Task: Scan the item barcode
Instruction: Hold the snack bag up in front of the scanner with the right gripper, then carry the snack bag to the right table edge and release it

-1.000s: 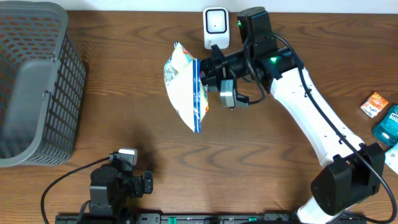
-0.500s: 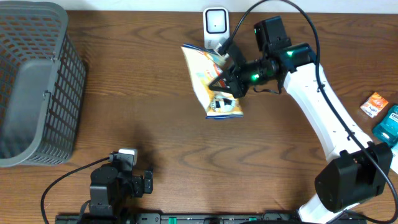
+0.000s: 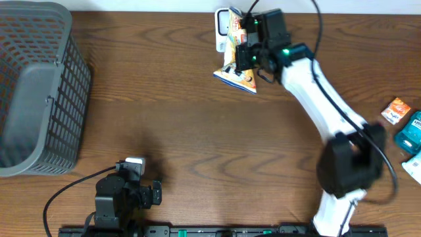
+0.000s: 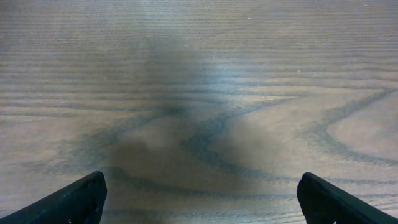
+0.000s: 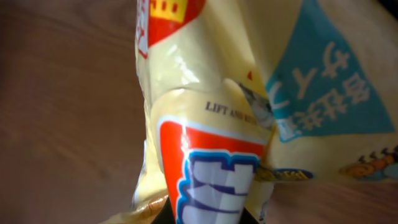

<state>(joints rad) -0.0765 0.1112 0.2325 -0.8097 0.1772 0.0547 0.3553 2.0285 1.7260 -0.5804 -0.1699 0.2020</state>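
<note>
A yellow snack bag (image 3: pixel 238 71) with red and blue print hangs above the table at the back, and my right gripper (image 3: pixel 246 50) is shut on it. The bag's top overlaps the white scanner (image 3: pixel 222 26) standing at the table's far edge. In the right wrist view the bag (image 5: pixel 236 93) fills the middle and upper right of the frame and hides most of the gripper (image 5: pixel 205 218); no barcode shows there. My left gripper (image 4: pixel 202 190) is open above bare wood, nothing between its fingers. The left arm (image 3: pixel 122 194) sits at the front left.
A grey plastic basket (image 3: pixel 39 85) stands at the left edge. At the right edge lie a small orange box (image 3: pixel 396 110), a teal packet (image 3: pixel 411 131) and a white item (image 3: pixel 416 164).
The right arm has carried the bag from the table's middle back and right to the scanner, turning it as it went. The left arm has not moved.
</note>
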